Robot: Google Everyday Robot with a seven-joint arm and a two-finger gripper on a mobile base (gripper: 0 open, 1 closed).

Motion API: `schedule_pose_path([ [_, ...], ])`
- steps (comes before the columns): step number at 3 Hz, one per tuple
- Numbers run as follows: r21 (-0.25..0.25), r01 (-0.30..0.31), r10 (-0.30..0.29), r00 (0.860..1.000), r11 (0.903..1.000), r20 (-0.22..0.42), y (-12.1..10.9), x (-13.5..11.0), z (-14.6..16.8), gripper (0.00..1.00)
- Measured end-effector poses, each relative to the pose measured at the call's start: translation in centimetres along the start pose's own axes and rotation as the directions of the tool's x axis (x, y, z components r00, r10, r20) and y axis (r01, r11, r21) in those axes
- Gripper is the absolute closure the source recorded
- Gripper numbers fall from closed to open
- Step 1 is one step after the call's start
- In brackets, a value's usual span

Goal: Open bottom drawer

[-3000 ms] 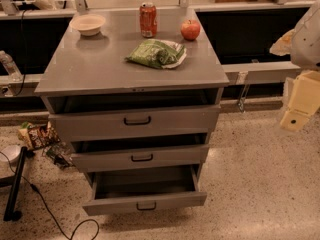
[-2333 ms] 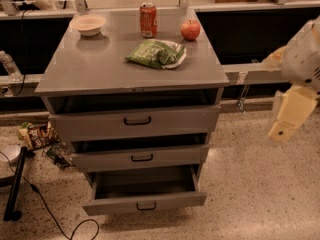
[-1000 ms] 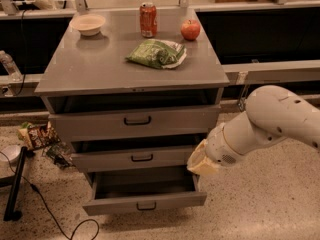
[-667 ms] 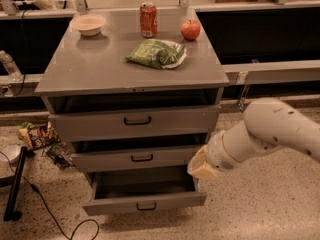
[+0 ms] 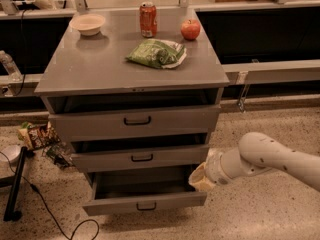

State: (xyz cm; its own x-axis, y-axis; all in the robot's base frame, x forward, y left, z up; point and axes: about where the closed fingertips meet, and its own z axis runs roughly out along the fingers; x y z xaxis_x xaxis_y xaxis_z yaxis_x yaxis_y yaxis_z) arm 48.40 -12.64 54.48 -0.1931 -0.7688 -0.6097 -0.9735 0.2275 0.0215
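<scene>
The bottom drawer (image 5: 115, 204), lowest in the grey cabinet (image 5: 100, 64), already stands pulled out beyond the two above. My gripper (image 5: 199, 179) is by the drawer's right side; whether open or closed, I cannot tell. Little seems left to do.

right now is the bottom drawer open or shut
Open: the bottom drawer sticks out well past the middle drawer above it, and its tray interior shows. The gripper is at its right front corner.
</scene>
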Motion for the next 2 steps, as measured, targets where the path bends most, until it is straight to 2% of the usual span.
schedule_pose_path([
  [1,-0.038,-0.011,0.012,1.0,0.9992,0.015,0.47,1.69,2.63,1.0],
  [2,-0.037,-0.01,0.011,1.0,0.9993,0.014,0.45,1.63,2.56,1.0],
])
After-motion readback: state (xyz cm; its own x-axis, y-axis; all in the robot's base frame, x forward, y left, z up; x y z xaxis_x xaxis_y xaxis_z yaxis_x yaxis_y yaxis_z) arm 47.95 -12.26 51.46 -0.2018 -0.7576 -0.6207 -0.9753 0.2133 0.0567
